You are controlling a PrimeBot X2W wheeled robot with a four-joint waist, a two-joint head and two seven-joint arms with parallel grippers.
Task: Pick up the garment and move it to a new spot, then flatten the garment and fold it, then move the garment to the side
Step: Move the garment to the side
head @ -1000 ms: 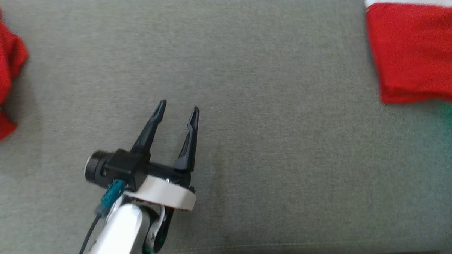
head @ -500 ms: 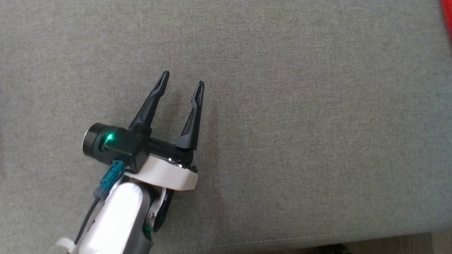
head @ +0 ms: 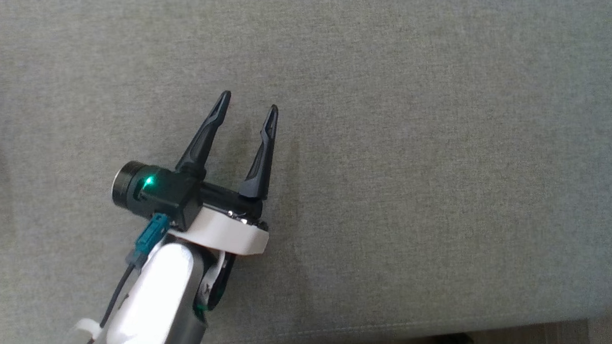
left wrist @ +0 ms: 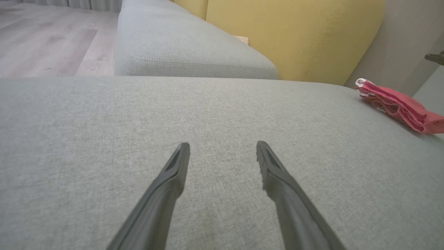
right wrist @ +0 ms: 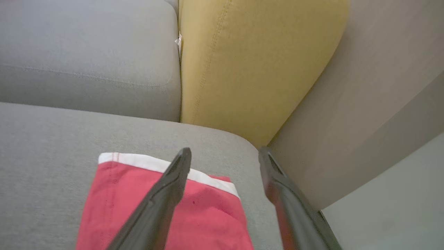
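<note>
1. The red garment (right wrist: 107, 201) lies on the grey sofa seat (head: 439, 146) as a flat, squared packet. Its white-trimmed edge faces the yellow cushion (right wrist: 242, 62), near the seat's far corner.
2. In the left wrist view the garment (left wrist: 395, 104) sits at the far right of the seat with its layers stacked evenly, well apart from the left gripper (left wrist: 222, 143).
3. The right gripper (right wrist: 224, 149) hangs over the garment's trimmed end with its jaws spread and nothing between them. One finger crosses the cloth in that view, but whether it touches the cloth cannot be told.
4. The left gripper (head: 249, 100) is over bare seat, its jaws wide apart and empty.
5. Judgement: picking up, relocating, flattening and folding appear complete, given the tidy layered shape.
6. Judgement: the final move to the side also appears done or all but done, since the packet rests at the seat's margin and neither gripper has hold of it.
7. Judgement: all that is left is to draw the right arm clear without catching the top layer.
</note>
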